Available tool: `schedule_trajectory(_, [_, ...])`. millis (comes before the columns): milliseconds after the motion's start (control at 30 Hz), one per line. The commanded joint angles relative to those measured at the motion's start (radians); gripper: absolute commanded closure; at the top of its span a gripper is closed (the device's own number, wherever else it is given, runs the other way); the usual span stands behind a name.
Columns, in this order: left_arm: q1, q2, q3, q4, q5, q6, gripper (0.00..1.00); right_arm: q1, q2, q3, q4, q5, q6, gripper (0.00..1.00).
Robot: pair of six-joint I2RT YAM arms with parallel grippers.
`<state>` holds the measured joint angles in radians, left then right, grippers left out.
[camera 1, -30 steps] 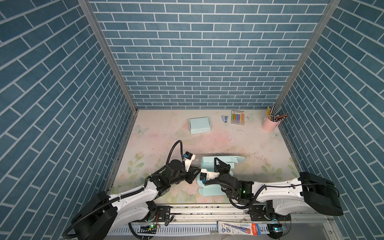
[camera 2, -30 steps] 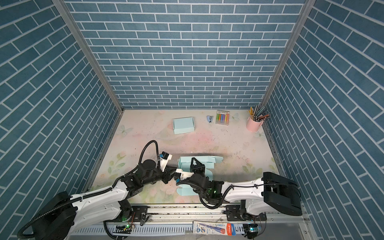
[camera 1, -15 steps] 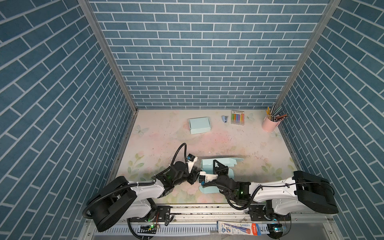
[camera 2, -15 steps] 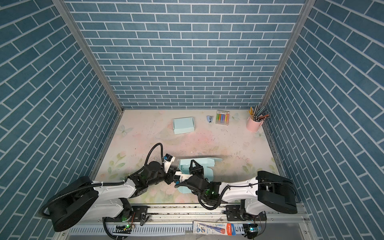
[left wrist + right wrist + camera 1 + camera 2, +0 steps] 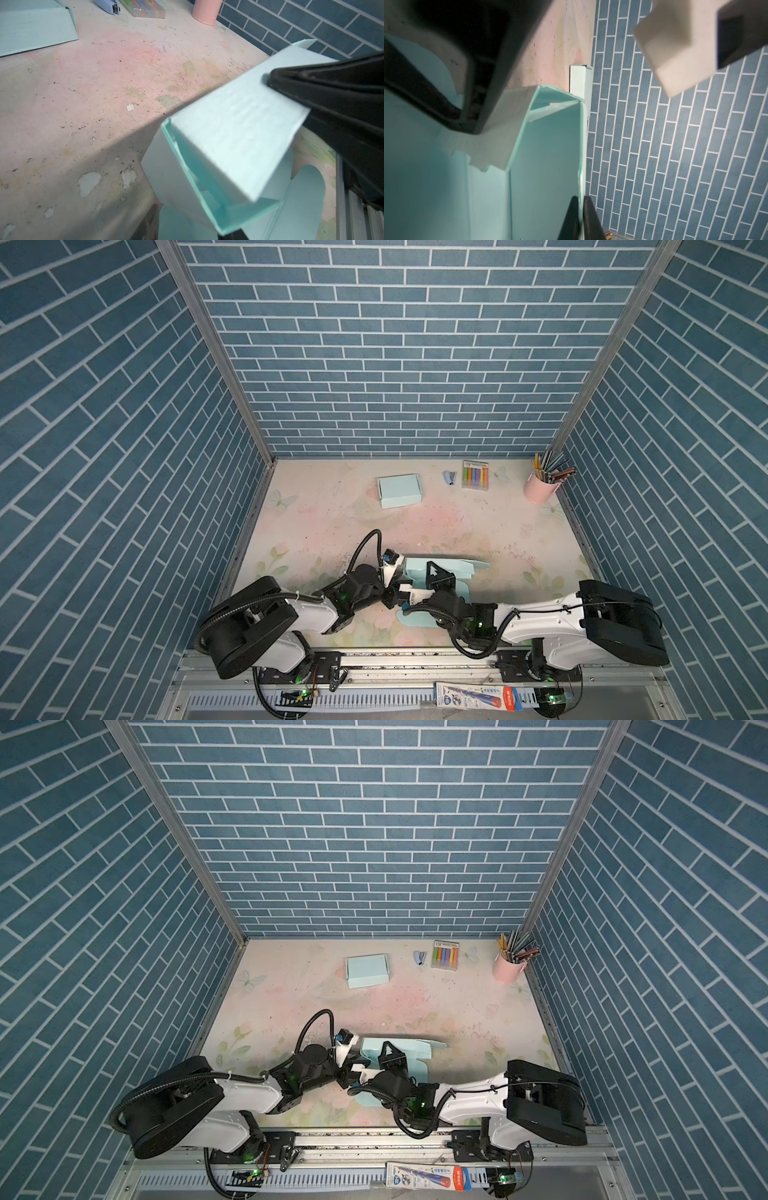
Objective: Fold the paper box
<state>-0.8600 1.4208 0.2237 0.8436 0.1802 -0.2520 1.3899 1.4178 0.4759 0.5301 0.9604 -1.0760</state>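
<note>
Paper box sits near the front edge of the table, between both arms. Left gripper, jaw state unclear, could flatten the raised wall if it crowds in; right gripper, pinched on that wall's edge, might crease it. Mint, half-formed: one wall up, flaps flat.

Walls: teal-blue brick pattern, white grout lines. Desk: pale pink-cream, faded floral and butterfly print, dark specks; chipped white patches in left wrist view. Paper box: pale mint faces, brighter aqua along cut edges and inside. Closed box at back: same pale mint. Cup: pink. Pencils: mixed colours. Marker pack: rainbow stripes. Stapler: light blue. Arms: white shells, black joints. Right pincer: black.
</note>
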Motion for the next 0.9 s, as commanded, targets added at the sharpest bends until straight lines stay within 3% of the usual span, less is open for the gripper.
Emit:
schedule_trajectory(0, [-0.003,0.008,-0.007,0.107,-0.018,0.044,0.54,0.001,0.019,0.021,-0.04,-0.037,0.037,0.91])
schedule_trajectory(400, [-0.004,0.118,0.005,0.259,-0.096,0.105,0.57,0.0,0.027,0.036,-0.091,-0.055,0.086,0.89])
schedule_trajectory(867, [-0.004,0.227,0.032,0.364,-0.044,0.124,0.57,0.0,0.026,0.05,-0.136,-0.087,0.128,0.88])
